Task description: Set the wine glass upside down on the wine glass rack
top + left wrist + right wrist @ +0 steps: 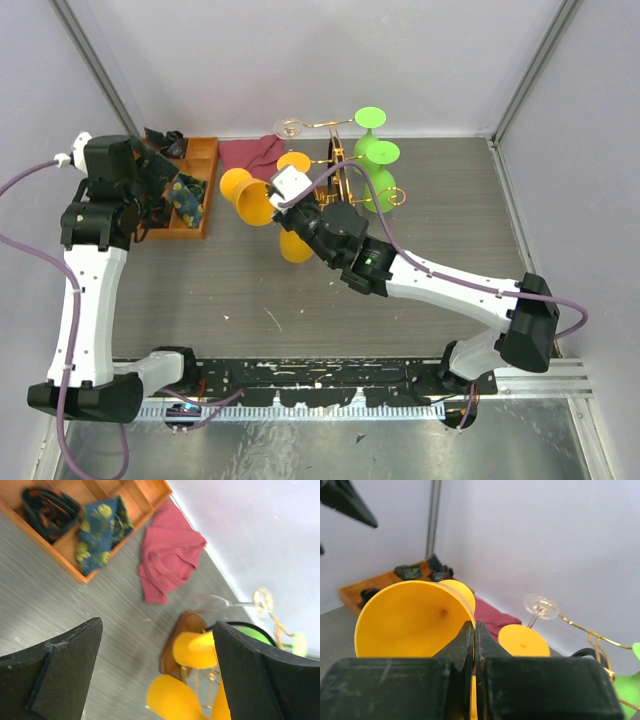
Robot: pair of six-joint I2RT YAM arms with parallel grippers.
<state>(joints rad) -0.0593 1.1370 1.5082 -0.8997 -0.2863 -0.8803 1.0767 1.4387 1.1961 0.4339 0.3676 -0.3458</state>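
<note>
The right gripper (474,629) is pressed onto the rim of a yellow wine glass (405,625). It holds the glass tipped on its side, with the bowl's mouth facing the wrist camera, just left of the wine glass rack (340,165). 2 green glasses (380,152) are on the rack's right side, feet up. The left gripper (156,645) hovers with its fingers spread wide, holding nothing, near the orange tray (205,160).

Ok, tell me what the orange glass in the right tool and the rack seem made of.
Orange wine glass in the right tool: probably plastic, opaque and matte, evenly coloured with no see-through glint. Wine glass rack: thin gold-coloured wire, likely metal given its shiny curls.
</note>
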